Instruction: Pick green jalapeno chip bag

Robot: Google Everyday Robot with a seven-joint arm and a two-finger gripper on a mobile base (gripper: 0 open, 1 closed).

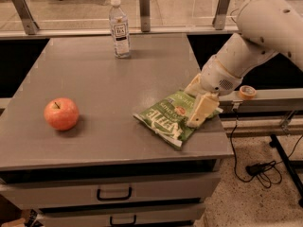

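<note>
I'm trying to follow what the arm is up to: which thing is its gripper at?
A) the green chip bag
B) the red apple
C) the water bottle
A: the gripper is over the right end of the green chip bag, while the apple lies far left and the water bottle stands at the back of the table.

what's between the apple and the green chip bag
Only bare grey table top lies between apple and green jalapeno chip bag in the camera view. The hand sits at the bag's right edge.
</note>
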